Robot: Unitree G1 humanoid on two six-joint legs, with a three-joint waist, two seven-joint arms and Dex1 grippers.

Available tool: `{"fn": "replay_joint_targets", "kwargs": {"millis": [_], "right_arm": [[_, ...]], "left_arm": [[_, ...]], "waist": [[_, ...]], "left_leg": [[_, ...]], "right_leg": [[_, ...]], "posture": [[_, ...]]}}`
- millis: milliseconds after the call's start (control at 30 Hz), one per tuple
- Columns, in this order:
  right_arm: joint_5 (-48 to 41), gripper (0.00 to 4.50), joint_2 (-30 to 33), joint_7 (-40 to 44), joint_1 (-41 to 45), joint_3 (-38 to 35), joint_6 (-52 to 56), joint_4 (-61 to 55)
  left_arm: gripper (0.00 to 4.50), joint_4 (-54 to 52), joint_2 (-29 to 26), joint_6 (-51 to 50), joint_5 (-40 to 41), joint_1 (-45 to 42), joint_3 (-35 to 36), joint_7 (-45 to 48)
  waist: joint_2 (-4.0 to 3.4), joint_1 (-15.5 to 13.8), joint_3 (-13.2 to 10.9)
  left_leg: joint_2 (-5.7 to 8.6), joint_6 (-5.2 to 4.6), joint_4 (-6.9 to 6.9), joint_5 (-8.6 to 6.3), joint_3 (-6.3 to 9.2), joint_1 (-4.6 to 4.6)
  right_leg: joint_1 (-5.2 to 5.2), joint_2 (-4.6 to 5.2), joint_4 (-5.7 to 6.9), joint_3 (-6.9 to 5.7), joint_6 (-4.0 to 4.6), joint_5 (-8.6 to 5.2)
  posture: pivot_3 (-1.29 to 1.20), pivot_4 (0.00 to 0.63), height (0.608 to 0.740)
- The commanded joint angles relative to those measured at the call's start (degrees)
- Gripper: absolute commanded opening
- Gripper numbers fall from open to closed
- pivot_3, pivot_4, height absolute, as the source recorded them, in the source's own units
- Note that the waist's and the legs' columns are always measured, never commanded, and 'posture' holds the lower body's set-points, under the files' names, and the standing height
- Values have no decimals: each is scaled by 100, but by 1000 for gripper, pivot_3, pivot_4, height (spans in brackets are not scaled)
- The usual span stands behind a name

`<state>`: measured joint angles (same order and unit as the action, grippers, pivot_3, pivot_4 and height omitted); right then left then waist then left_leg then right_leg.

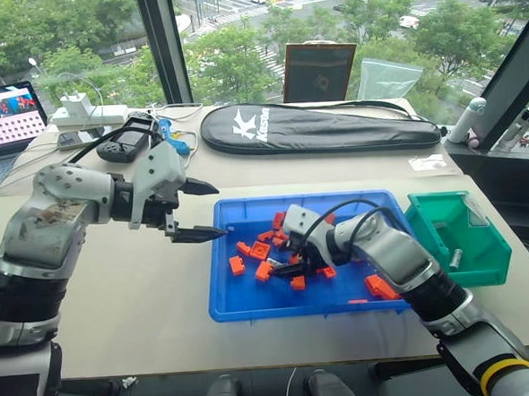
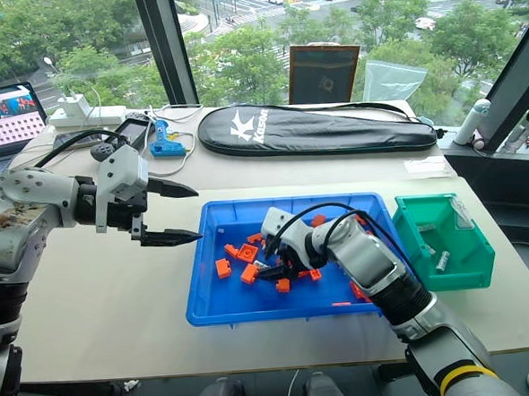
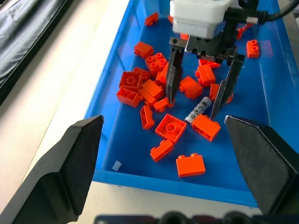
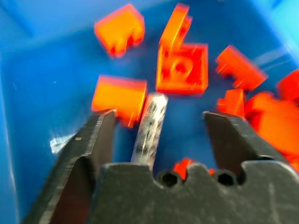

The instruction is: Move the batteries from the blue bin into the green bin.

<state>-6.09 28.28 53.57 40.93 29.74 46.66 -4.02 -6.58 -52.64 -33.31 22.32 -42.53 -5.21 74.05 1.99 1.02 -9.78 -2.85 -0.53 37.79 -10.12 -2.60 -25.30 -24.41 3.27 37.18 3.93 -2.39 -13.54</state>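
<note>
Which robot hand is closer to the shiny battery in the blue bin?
The right. The right gripper is down in the blue bin, open fingers on either side of the battery. The left gripper is open, hovering at the bin's left edge.

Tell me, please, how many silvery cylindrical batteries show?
3 batteries: one in the blue plastic tray between the right gripper's fingers, two in the green plastic box; others possibly hidden.
</note>
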Motion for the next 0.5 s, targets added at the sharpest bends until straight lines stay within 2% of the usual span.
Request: {"fn": "replay_joint_targets", "kwargs": {"millis": [33,167,300,367,500], "right_arm": [[135,1605,90,85,-38,168,-42,-104],[188,353,216,103,-24,54,-114,-236],[-249,269,344,301,126,-542,68,-607],[-701,269,526,710,148,-877,-2,-1012],[-1467,269,1094,929,350,-2076,448,-1499]], "left_arm": [[4500,-74,-59,107,-9,-46,96,21],[4500,-80,-23,126,-12,-46,79,5],[4500,-77,-12,138,-7,-42,75,12],[4500,-85,5,135,9,-42,71,16],[4500,-160,147,-1,199,-109,133,-17]], "waist": [[0,-2,0],[1,-5,0],[1,-13,0],[1,-17,0],[-1,-30,-2]], "left_leg": [[0,0,0,0,0,0],[0,0,0,0,0,0],[1,0,0,0,-1,-1],[1,0,0,0,0,-2],[0,0,-1,0,2,-8]], "right_leg": [[0,0,0,0,0,0],[0,1,0,0,0,0],[0,1,-1,0,0,0],[-1,1,-1,0,0,0],[-5,1,-3,-1,-1,0]], "posture": [[0,150,733],[0,150,733],[0,150,733],[0,150,733],[0,150,733]]}}
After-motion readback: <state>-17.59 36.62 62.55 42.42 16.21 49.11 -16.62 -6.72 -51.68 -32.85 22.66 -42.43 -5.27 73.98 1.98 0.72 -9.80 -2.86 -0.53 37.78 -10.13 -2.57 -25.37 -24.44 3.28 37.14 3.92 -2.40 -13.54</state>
